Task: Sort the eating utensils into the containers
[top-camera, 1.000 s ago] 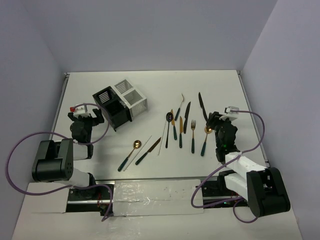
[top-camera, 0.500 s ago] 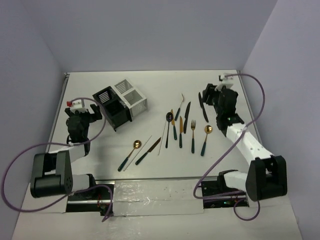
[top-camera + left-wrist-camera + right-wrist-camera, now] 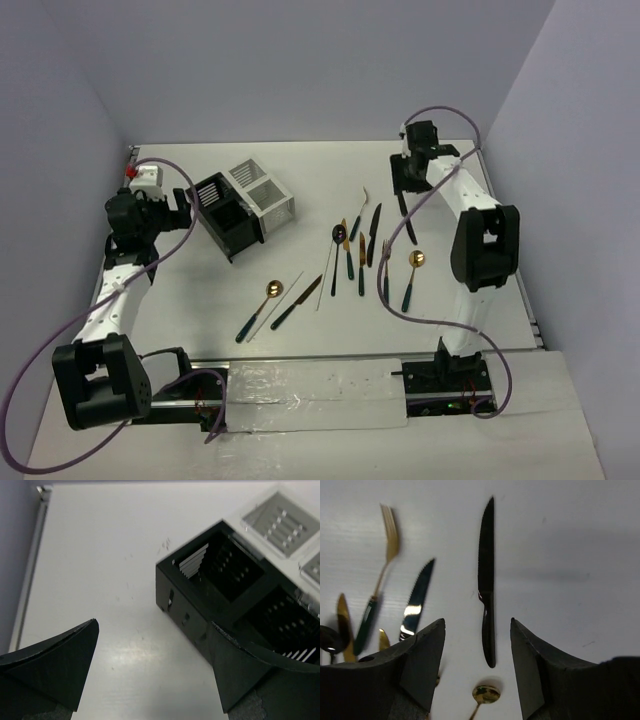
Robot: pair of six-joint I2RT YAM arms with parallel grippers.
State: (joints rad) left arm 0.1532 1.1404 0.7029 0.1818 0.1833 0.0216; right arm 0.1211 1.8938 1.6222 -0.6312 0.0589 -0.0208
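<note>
The eating utensils lie spread over the table's middle and right: a gold spoon (image 3: 268,291), a dark knife (image 3: 297,301), pale chopsticks (image 3: 276,305), a gold fork (image 3: 385,259) and several more. My right gripper (image 3: 403,183) (image 3: 477,622) hangs open over the black knife (image 3: 486,595), and the handle end lies between its fingers. A gold spoon head (image 3: 486,694) shows just below. The containers stand at the back left, the black caddy (image 3: 228,215) (image 3: 220,590) joined to the white caddy (image 3: 262,190) (image 3: 282,520). My left gripper (image 3: 180,208) (image 3: 153,625) is wide open and empty beside the black caddy's left corner.
A raised rail (image 3: 30,570) runs along the table's left edge close to my left gripper. Purple cables (image 3: 60,340) loop from both arms. In the right wrist view a gold fork (image 3: 387,530) and a shiny serrated knife (image 3: 417,602) lie left of the black knife.
Both arms have stretched toward the back. The right gripper went from the gold spoon at the right to the black knife, opening slightly. The left moved up beside the black caddy.
</note>
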